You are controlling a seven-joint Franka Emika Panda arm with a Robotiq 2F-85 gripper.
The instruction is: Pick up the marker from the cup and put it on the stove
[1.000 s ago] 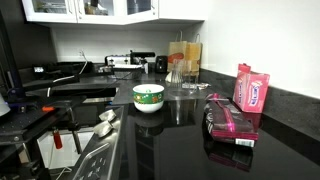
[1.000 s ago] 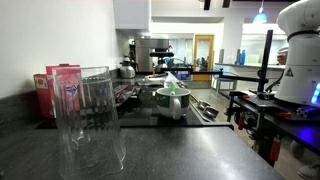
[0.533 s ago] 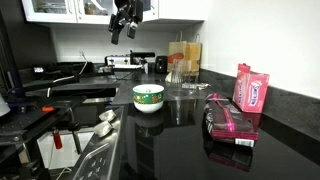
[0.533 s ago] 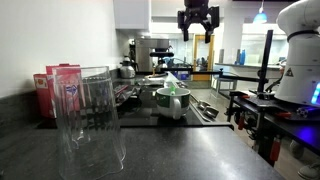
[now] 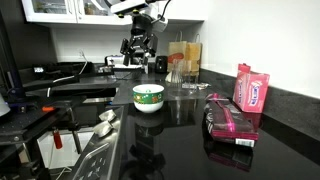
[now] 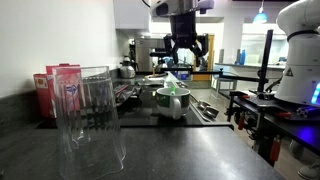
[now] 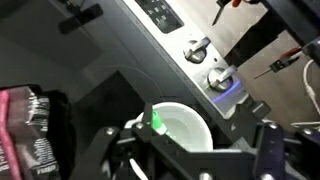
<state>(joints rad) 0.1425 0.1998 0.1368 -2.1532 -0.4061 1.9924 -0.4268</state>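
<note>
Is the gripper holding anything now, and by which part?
Nothing is held. The gripper is open above the cup; the marker is in the cup.

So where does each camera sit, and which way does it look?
Exterior view: at the counter's end, facing along it at the cup; tool above.
Exterior view: on the counter behind a glass tumbler, looking along it; tool above.
Wrist view: on the tool, looking down onto the marker.
All three show the cup.
</note>
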